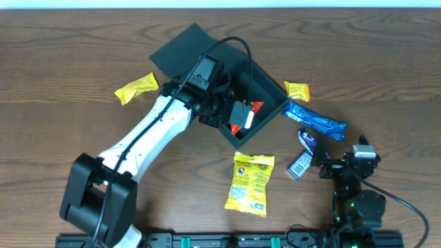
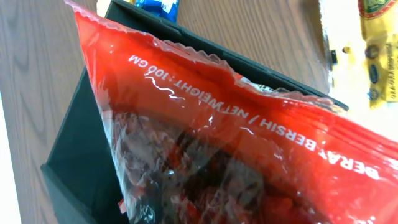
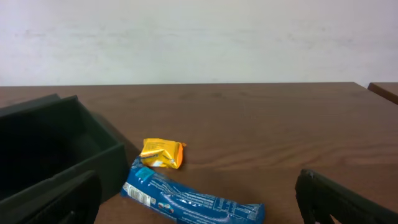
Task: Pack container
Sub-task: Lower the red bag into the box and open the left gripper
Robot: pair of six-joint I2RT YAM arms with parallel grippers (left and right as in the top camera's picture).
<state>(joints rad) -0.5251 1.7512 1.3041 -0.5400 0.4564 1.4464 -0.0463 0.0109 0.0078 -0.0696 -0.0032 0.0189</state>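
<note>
When seen from overhead, the container [image 1: 265, 88] is found at mid-table [image 1: 69, 41], a square, shallow box of matte dark card with its flap lid [image 1: 185, 47] folded out at the far left. The left gripper [image 1: 239, 116] is lowered into it with a red packet [image 1: 255, 107] between its fingers. A crinkled yellow packet [image 1: 136, 87], a small orange packet [image 1: 297, 90], a long blue wrapper [image 1: 317, 121] and a flat yellow pouch [image 1: 251, 180] are scattered around the box. The right gripper [image 1: 342, 164] is set well apart, near the table's front right.

From the left wrist, only detail is given: glossy red film with white lettering and a clear window onto dark contents, tilted above the box's matte wall. No fingers are shown.

From the right wrist, the fingers [image 3: 65, 196] are seen spread wide with nothing between them. The orange packet is shown just beside the blue wrapper's end, next to the container's corner.
</note>
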